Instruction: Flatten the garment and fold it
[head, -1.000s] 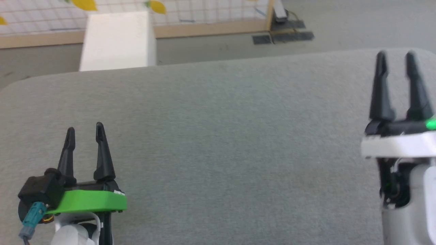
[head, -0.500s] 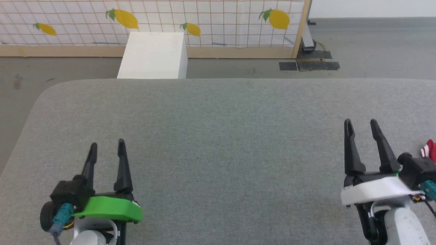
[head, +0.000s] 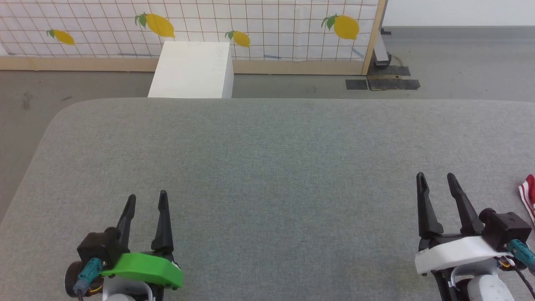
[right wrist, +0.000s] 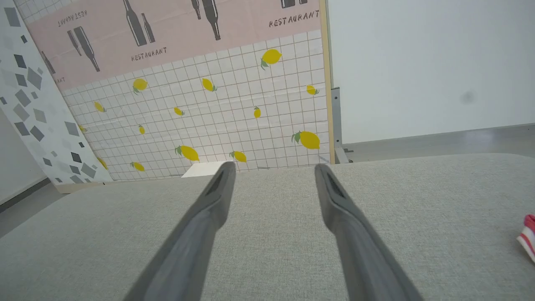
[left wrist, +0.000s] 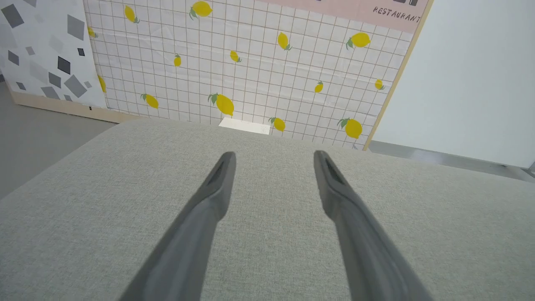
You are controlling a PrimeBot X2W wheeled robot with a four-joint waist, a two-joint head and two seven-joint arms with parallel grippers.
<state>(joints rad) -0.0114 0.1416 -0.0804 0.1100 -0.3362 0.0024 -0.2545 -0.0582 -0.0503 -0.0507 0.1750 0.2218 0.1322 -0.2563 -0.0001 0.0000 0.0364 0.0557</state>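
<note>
Open room across the table (head: 267, 167); only the garment (head: 529, 195) far right.

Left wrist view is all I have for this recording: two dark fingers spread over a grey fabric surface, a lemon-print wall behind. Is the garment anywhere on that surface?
Observer: Yes. In the head view, a red-and-white striped piece of the garment lies on the grey fabric table, at the picture's right edge.
Operator: Is the other arm holding it?
Observer: No. The right gripper is open over bare fabric, apart from the garment, which lies to its right.
Operator: Is the shirt flat or bunched?
Observer: Cannot tell. The right wrist view also catches a small striped corner at its right edge; the rest runs out of frame.
</note>
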